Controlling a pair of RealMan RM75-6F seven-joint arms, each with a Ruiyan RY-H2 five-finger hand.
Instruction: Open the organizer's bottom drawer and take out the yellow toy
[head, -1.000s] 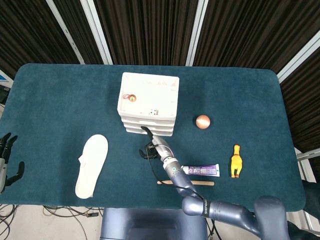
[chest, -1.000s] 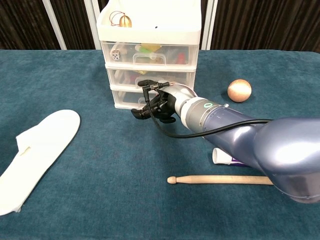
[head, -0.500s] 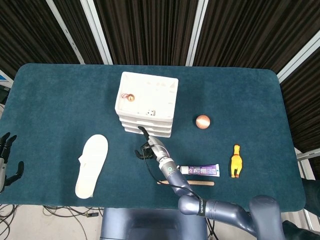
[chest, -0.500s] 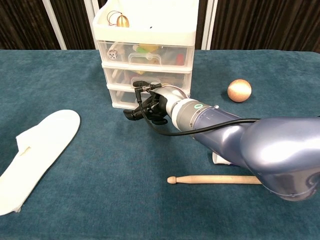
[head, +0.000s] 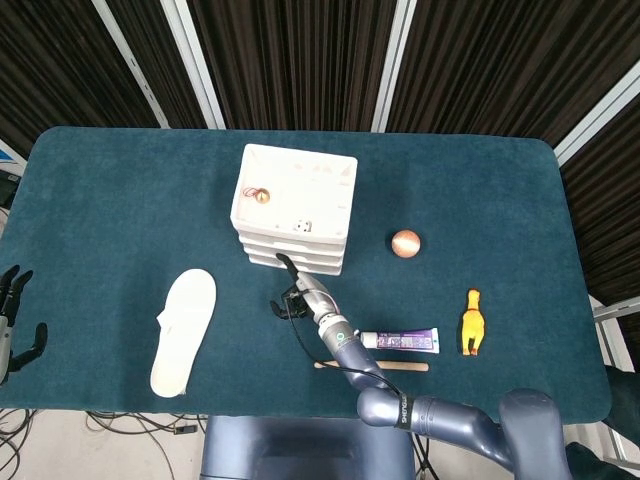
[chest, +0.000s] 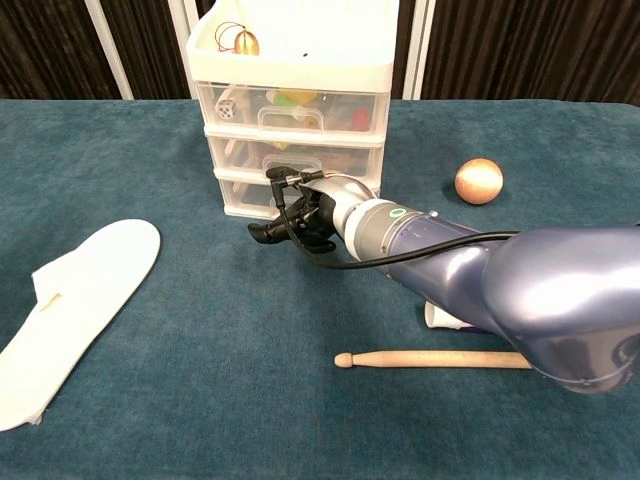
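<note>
Since a second ago the organizer (chest: 295, 110) has slid a little toward the left and my right hand (chest: 300, 215) has followed it, staying low against the front of the bottom drawer (chest: 245, 195). Its fingers are curled in at the drawer face; I cannot tell whether they have actually hooked the pull. The drawer looks closed, so the yellow toy should be inside, unseen (the yellow figure (head: 473, 322) lying far right on the table may be a decoy). My judgement: pull straight back and low, slowly, because the light organizer drags along instead of opening. The left hand (head: 14, 320) hangs idle, fingers spread, at the table edge, and could brace the top. Only the chest view shows the drawer fronts and finger contact; the head view alone shows the left hand
</note>
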